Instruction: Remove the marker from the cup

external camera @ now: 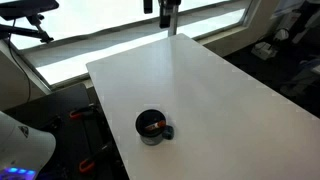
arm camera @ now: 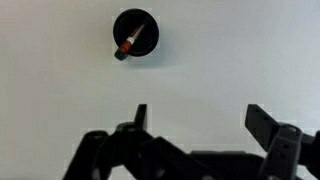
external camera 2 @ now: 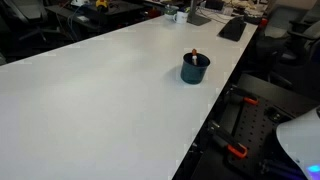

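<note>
The cup point(external camera: 152, 127) is a small dark mug with a side handle. It stands on the white table point(external camera: 190, 80) near the edge on my side. It also shows in the other exterior view point(external camera 2: 195, 69) and at the top of the wrist view point(arm camera: 135, 35). The marker point(arm camera: 130, 42) lies tilted inside it, reddish-orange end up, and shows in both exterior views point(external camera: 151, 126) point(external camera 2: 195, 55). My gripper point(arm camera: 200, 118) is open and empty, well above the table and far from the cup. In an exterior view it hangs at the table's far end point(external camera: 167, 12).
Large windows run behind the table's far end point(external camera: 100, 45). Chairs and clutter stand past the table's edges point(external camera: 285, 55). A keyboard and desk items lie at the table's far end point(external camera 2: 232, 28). A black and red frame stands beside the table point(external camera 2: 245, 125).
</note>
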You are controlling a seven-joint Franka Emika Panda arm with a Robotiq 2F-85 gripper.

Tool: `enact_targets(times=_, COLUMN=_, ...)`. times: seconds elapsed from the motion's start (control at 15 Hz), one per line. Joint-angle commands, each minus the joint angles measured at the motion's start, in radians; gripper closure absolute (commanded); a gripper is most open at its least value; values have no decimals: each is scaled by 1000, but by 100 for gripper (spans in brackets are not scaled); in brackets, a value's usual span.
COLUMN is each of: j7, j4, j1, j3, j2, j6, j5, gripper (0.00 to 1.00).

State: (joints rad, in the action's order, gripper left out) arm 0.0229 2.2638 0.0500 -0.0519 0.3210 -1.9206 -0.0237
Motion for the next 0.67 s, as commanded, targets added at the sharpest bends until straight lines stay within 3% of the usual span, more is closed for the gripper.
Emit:
enact_targets(times=0.0, j7=-1, j4=-2, j1=2, j3=2, j2=0, j6=2, j5=1, gripper=0)
enact_targets(times=0.33, j7=22, j4=7, j1=7, j3=5, j2=-7, j6=-25, j5=-9, gripper=0)
enact_targets(times=0.6, j7=141, j4=43, j1=28, j3=15, j2=-52, j6=-171, j5=-32, gripper=0)
